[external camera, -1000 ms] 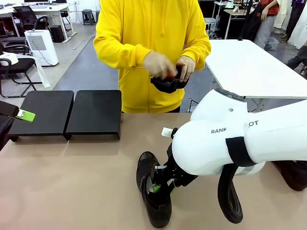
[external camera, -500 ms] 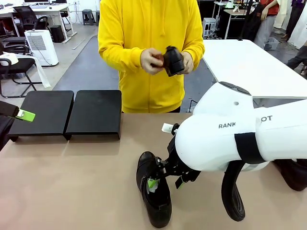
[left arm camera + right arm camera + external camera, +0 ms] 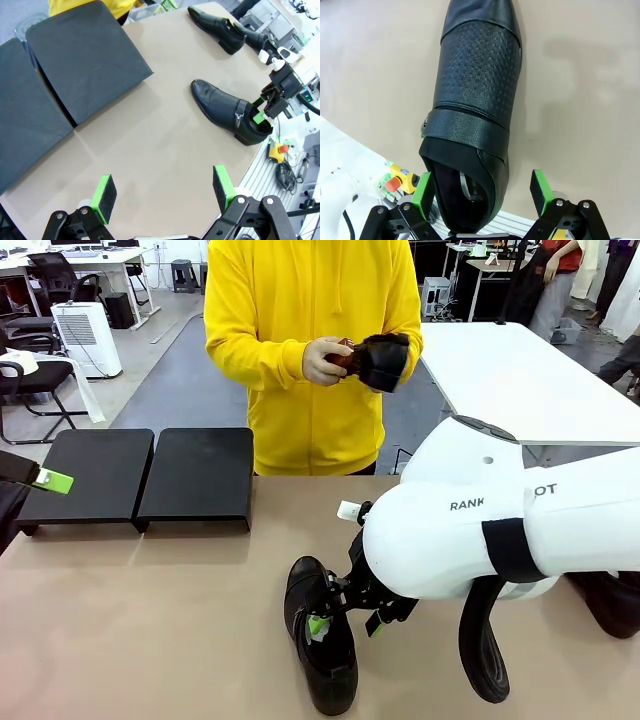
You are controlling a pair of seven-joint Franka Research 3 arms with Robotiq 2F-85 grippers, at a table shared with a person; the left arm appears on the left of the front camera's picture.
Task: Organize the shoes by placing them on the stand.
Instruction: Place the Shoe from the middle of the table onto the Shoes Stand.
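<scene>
while straddling the heel end of a black shoe (image 3: pixel 470 100) by the near edge of the table (image 3: pixel 150 620), clamps nothing with the right gripper (image 3: pixel 481 187): jaws spread fully, one green pad (image 3: pixel 423 192) just beside the heel's side, the other apart from it. likewise the left gripper (image 3: pixel 162 192): spread wide, holding nothing, above the tabletop off the stand's (image 3: pixel 85 55) near corner. stand at the table's far left corner. second shoe (image 3: pixel 378 360) up in the person's hands (image 3: pixel 322 362), beyond the far edge. two more shoes (image 3: pixel 220 25) toward the right edge.
</scene>
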